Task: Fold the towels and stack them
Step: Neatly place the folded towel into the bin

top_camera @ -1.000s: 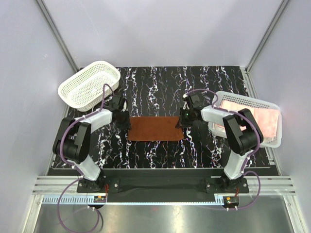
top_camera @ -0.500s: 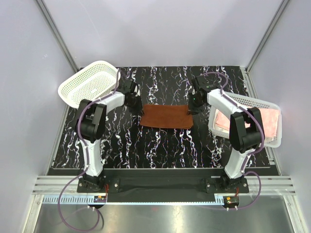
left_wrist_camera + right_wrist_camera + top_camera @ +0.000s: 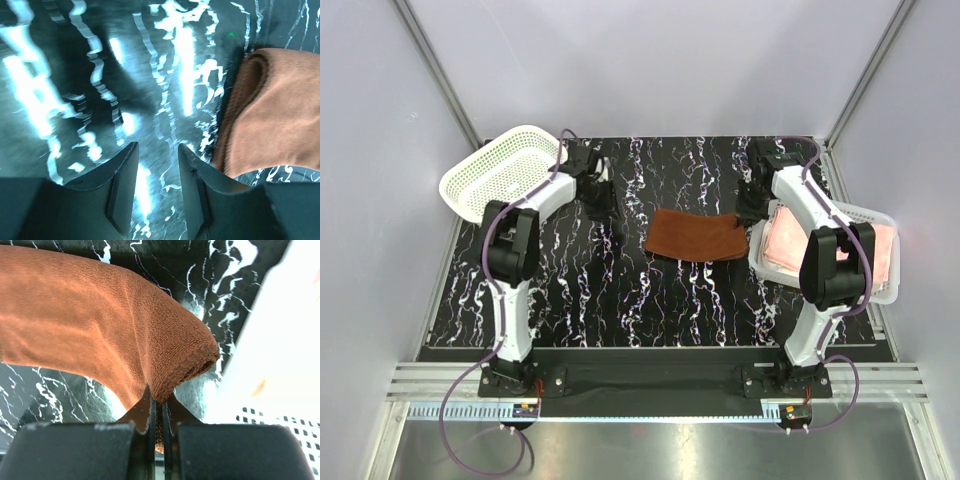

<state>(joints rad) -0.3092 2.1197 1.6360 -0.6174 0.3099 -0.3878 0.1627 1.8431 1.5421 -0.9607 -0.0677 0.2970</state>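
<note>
Two states — right end effector [image 3: 158, 399] clamps edge of rust-brown towel [image 3: 95, 325], left end effector [image 3: 157, 150] gapes over table [image 3: 75, 75].

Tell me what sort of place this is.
Most likely a robotics lab test cell, not a home: plain white panel walls box in a black marbled table, the left arm and right arm are bolted at its near edge, and a rust-brown towel is the workpiece.
</note>
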